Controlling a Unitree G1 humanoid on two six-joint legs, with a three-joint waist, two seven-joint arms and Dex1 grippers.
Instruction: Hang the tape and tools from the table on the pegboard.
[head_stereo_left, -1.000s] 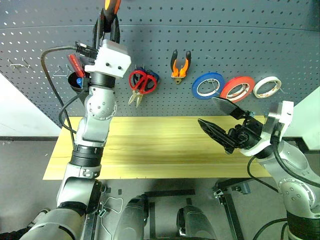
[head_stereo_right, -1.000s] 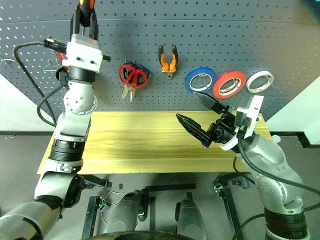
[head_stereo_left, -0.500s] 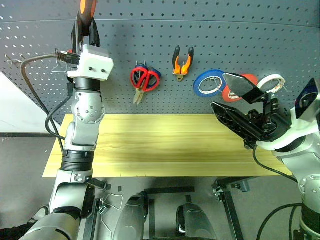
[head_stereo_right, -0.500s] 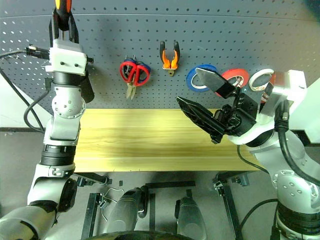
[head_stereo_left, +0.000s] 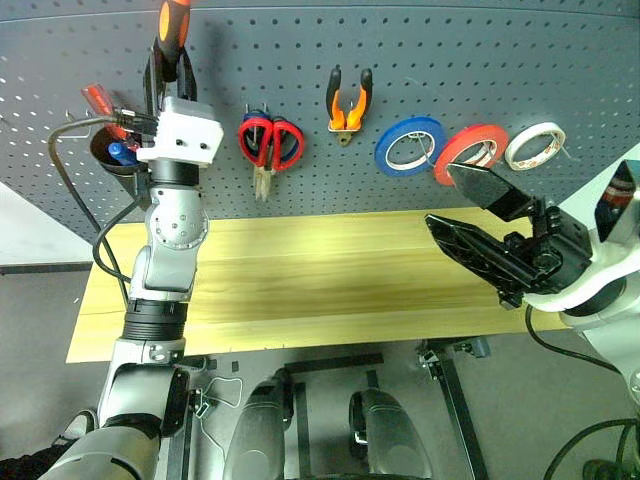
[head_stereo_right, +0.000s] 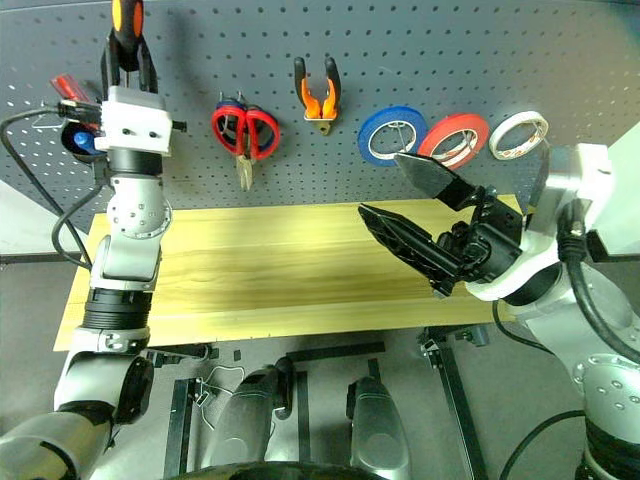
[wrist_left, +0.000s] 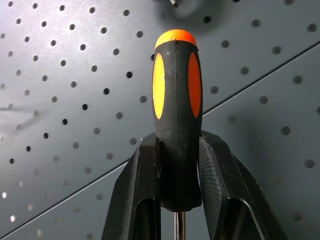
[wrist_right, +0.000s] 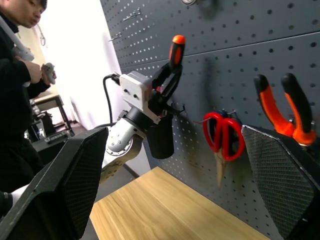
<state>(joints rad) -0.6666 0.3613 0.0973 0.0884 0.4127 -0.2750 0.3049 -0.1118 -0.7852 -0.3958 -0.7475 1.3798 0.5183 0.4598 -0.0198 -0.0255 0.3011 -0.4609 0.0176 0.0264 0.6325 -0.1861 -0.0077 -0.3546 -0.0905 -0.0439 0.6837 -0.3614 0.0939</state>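
My left gripper (head_stereo_left: 165, 62) is shut on the screwdriver (wrist_left: 177, 100), whose orange-and-black handle points up close to the dark grey pegboard (head_stereo_left: 450, 60), above a black cup (head_stereo_left: 125, 165) at its left end. The red-handled scissors (head_stereo_left: 268, 140), the orange-handled pliers (head_stereo_left: 347, 100) and the red tape (head_stereo_left: 470, 150) hang on the pegboard. My right gripper (head_stereo_left: 445, 197) stands open over the right end of the wooden table (head_stereo_left: 300, 270), holding nothing.
A blue roll (head_stereo_left: 410, 145) and a white roll (head_stereo_left: 533, 145) hang beside the red tape. The black cup holds a red-handled screwdriver (head_stereo_left: 100, 100). A person (wrist_right: 15, 75) stands off to the side in the right wrist view.
The camera has tilted down. My right gripper has risen and drawn back a little, still open. My left gripper has edged left along the pegboard with the screwdriver.
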